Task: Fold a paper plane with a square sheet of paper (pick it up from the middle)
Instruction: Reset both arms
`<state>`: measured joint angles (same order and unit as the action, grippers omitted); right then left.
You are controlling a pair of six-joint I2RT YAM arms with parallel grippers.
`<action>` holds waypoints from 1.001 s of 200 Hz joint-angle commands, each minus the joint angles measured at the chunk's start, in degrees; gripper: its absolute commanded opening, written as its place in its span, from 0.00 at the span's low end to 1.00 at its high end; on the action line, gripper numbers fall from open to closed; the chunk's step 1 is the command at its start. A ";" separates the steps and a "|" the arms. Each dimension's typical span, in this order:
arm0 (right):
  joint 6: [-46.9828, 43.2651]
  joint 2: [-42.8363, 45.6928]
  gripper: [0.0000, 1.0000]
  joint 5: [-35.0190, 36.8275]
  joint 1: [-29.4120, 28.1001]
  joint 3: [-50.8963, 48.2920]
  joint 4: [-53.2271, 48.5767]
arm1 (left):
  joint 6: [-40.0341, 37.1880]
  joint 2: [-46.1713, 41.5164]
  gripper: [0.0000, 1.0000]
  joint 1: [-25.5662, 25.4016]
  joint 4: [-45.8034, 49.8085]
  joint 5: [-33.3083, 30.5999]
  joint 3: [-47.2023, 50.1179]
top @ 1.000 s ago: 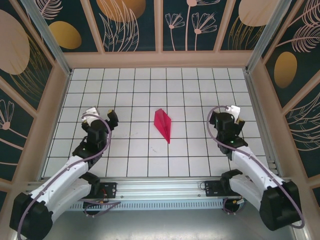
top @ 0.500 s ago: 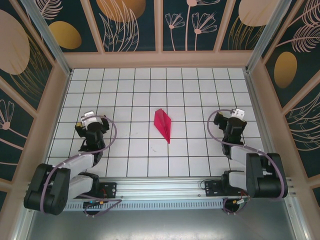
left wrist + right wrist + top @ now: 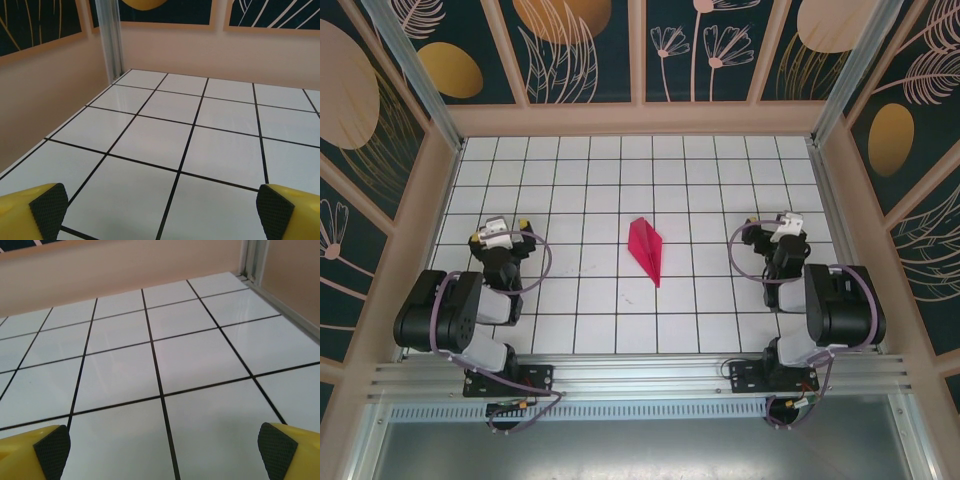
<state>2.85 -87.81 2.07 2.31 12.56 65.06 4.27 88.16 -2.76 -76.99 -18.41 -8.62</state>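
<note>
The magenta-pink paper lies folded as a slim pointed paper plane (image 3: 647, 250) on the middle of the white tiled floor, its tip toward the near edge. It is free, with nothing touching it. My left gripper (image 3: 500, 229) sits low at the left, about four tiles from the plane, and is open. My right gripper (image 3: 782, 223) sits low at the right, about as far away, and is open too. In the left wrist view the gripper (image 3: 161, 214) holds nothing between its yellow fingers (image 3: 30, 212). In the right wrist view the gripper (image 3: 164, 454) is likewise empty between its black pads (image 3: 52, 450).
Beige walls with dark floral panels close the floor on three sides. Aluminium posts (image 3: 412, 70) stand at the back corners. A metal rail (image 3: 640, 375) carries both arm bases along the near edge. Both arms are folded back over their bases.
Both arms have folded back from an outstretched pose to sit over their bases, and the grippers have drawn slightly outward. The paper plane has not moved. Both grippers stayed open.
</note>
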 commanded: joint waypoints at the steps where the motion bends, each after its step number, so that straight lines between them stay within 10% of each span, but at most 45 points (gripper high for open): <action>1: -1.27 -0.27 0.99 -2.25 0.07 0.42 6.89 | 1.07 0.42 0.98 1.09 -6.97 3.74 -1.21; 200: -1.61 -0.50 0.99 -1.46 -0.81 0.29 7.27 | 0.94 0.31 0.98 1.10 -2.68 3.52 -2.88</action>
<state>1.80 -88.27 1.41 1.78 12.53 69.25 5.37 88.36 -1.98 -78.00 -15.42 -10.74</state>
